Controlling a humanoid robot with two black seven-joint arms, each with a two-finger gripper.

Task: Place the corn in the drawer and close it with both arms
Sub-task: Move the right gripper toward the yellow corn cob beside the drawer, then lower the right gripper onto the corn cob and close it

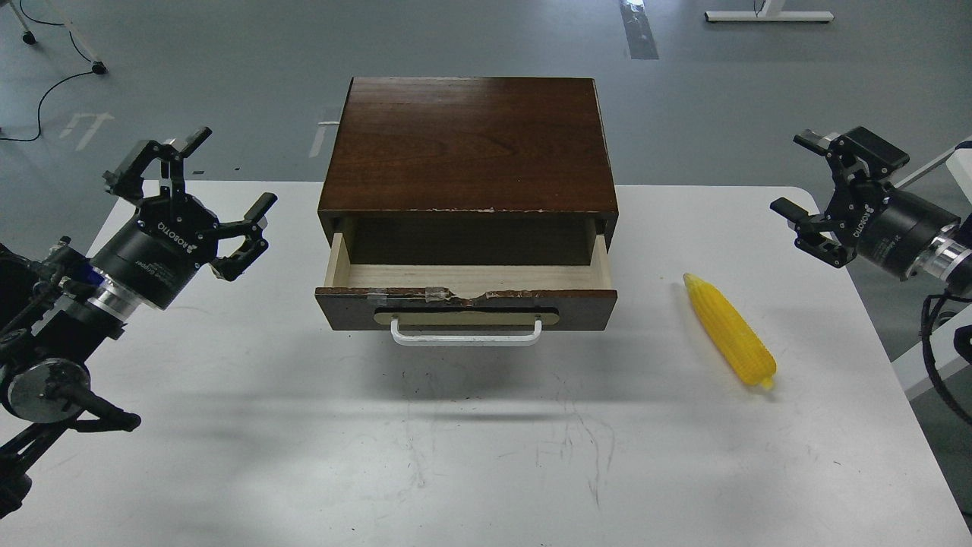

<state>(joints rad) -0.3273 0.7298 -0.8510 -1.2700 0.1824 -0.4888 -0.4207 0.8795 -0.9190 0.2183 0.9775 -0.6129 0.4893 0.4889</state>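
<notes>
The yellow corn (730,331) lies on the white table (456,456), to the right of the wooden box (467,140). The drawer (465,298) is pulled open toward me; its pale wood inside shows nothing in it. Its dark front carries a white bar handle (466,335) and a chipped, taped top edge. My left gripper (228,171) is open, raised left of the box, holding nothing. My right gripper (797,173) is open, raised at the far right, above and beyond the corn, holding nothing.
The table's right edge runs close to the corn. Grey floor lies behind the table, with cables at the far left (45,91) and a white stand base (767,15) at the top right.
</notes>
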